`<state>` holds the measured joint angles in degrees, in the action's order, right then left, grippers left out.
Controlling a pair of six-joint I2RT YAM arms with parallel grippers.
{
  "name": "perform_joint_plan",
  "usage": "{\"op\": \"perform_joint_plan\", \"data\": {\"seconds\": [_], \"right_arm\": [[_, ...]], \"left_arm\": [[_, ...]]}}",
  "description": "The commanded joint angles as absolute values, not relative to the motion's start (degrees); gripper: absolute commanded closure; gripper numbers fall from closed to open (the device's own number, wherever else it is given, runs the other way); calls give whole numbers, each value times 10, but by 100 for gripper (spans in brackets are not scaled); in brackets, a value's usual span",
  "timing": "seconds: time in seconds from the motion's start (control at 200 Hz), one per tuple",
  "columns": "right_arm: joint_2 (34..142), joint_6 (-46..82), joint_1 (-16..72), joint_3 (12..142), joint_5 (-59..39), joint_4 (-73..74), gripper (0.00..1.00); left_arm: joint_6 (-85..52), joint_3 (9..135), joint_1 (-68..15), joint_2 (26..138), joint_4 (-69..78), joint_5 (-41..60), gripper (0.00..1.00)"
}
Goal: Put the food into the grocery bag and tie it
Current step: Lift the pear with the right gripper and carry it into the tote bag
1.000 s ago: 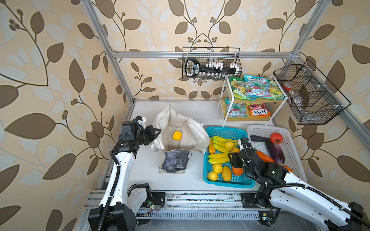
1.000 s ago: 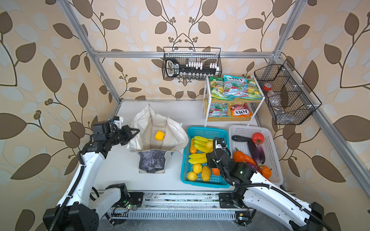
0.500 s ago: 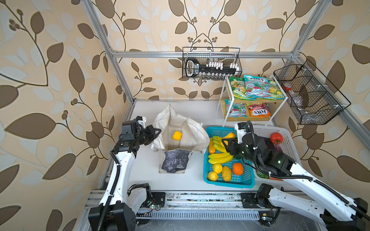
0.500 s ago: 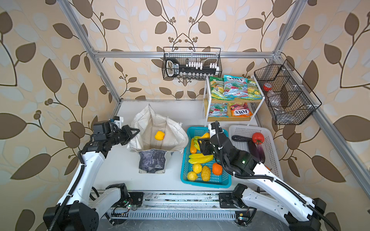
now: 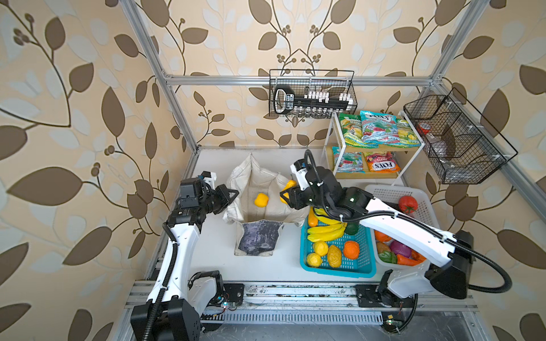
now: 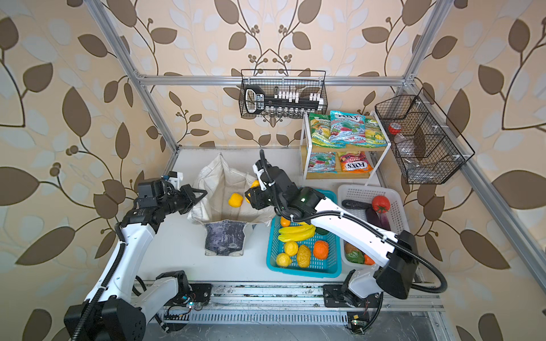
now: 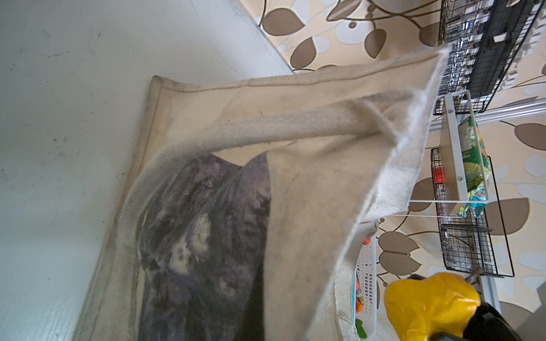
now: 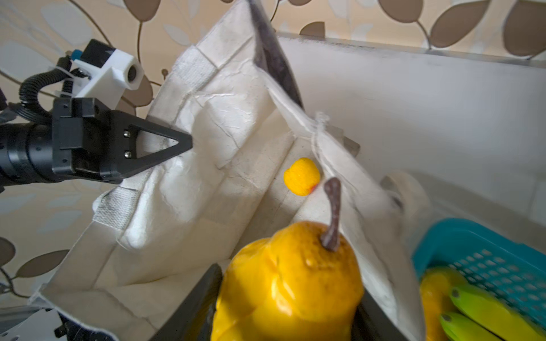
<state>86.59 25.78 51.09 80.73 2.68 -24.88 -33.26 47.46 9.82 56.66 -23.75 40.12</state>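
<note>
At the middle of the tabletop (image 5: 212, 245) in both top views stands the grocery bag (image 5: 248, 174) (image 6: 220, 177), mouth open and its dark grey print panel folded out flat toward 6 o'clock. One small yellow fruit (image 5: 261, 200) (image 6: 235, 200) lies on the bag's floor.

From 9 o'clock of the bag, the left tool (image 5: 235, 192) (image 6: 203, 193) is closed on the fabric of the bag's rim. The right wrist view shows its black pointed tips (image 8: 189, 143) meeting against the cloth.

From 3 o'clock, the right tool (image 5: 284, 196) (image 6: 249, 197) grips a yellow pear (image 8: 289, 289) (image 5: 291, 184) with a brown stem. It holds the pear over the bag's rim on that side, above the opening and not touching the fruit inside.

At 4 o'clock of the bag, touching its side, sits a blue basket (image 5: 336, 270) with bananas (image 5: 325, 233), lemons and an orange. Just beyond it at 3 o'clock is a white basket (image 5: 390, 192) with a tomato (image 5: 407, 203) and other vegetables.

At 2 o'clock of the bag a white two-tier shelf (image 5: 329, 141) carries sweet packets. An orange packet (image 5: 381, 164) on the lower tier reads "FOX'S", and so does a blue packet (image 5: 377, 127) on the upper tier. The smaller print on the packets is too fine to read surely.
</note>
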Motion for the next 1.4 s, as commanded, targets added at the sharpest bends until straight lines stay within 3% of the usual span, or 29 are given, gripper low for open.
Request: {"op": "perform_joint_plan", "data": {"seconds": [0.0, 0.45, 1.165, 1.395], "right_arm": [[931, 223, 525, 861, -35, -255, 45], [1130, 196, 553, 993, -49, -317, 46], [1254, 194, 560, 1023, -37, -333, 46], [1272, 202, 562, 1012, -34, -323, 40]], "left_arm": [[-333, 466, 102, 562, -232, 420, 100], [-339, 462, 102, 556, -212, 442, 100], [-350, 457, 102, 548, -192, 459, 100], [-350, 457, 102, 547, -194, 457, 100]]}}
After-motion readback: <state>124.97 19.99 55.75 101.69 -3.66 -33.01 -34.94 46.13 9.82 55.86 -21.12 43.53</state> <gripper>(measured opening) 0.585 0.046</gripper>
